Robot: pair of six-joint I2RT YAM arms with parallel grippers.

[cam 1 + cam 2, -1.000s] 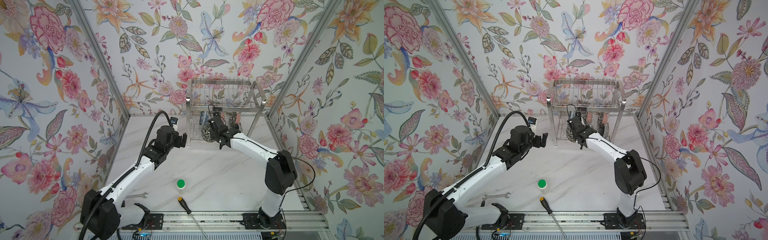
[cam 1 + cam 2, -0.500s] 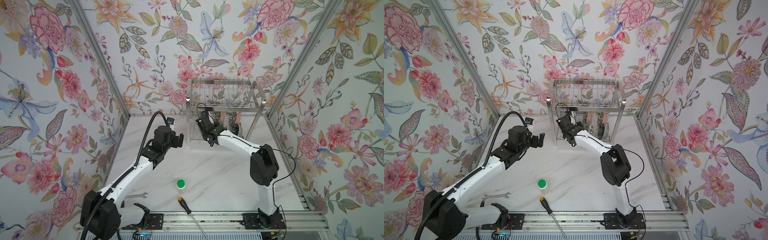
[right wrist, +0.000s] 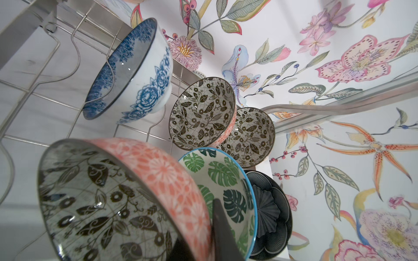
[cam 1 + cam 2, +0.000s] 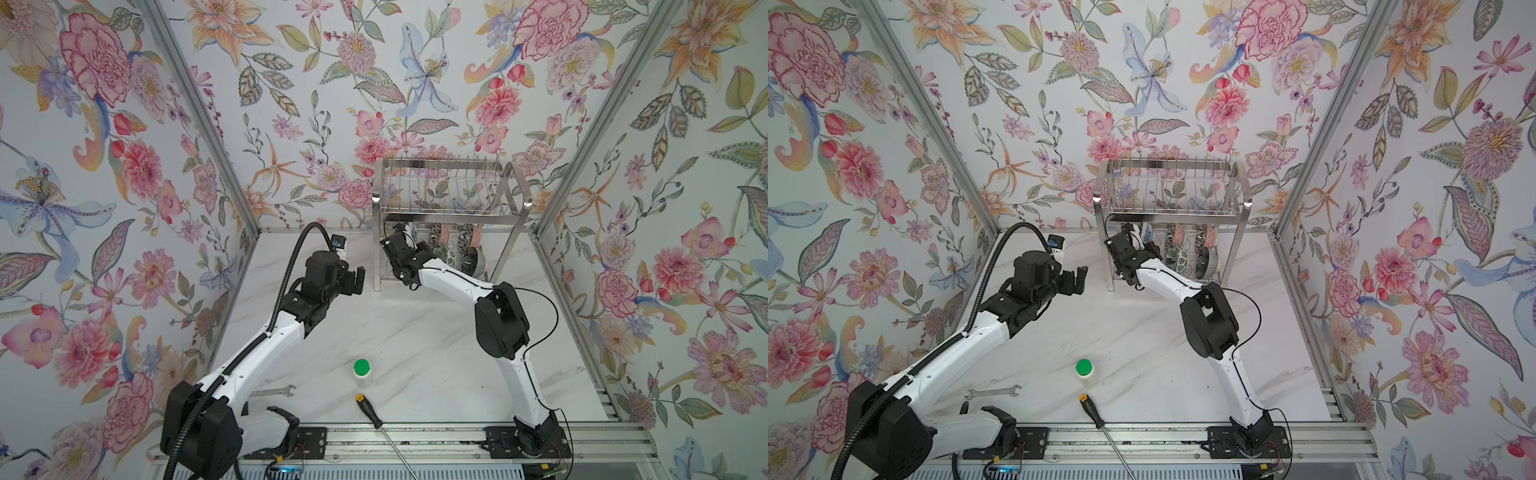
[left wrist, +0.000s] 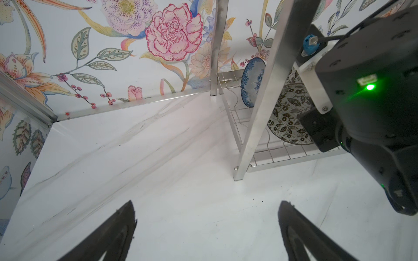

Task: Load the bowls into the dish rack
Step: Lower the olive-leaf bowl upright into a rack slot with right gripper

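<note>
We note right gripper (image 3: 201, 235) pinching pink bowl (image 3: 158, 176) by rim, likely to stand it in rack (image 4: 377, 224); left gripper (image 5: 207, 203) gapes empty.

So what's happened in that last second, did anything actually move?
The right end effector, shut on the pink bowl, swung left and carried it from in front of the dish rack into the left end of its lower shelf, without letting go. The left end effector stayed open, barely shifting. The other bowls, green-capped bottle, screwdriver and wrench stayed put.
</note>
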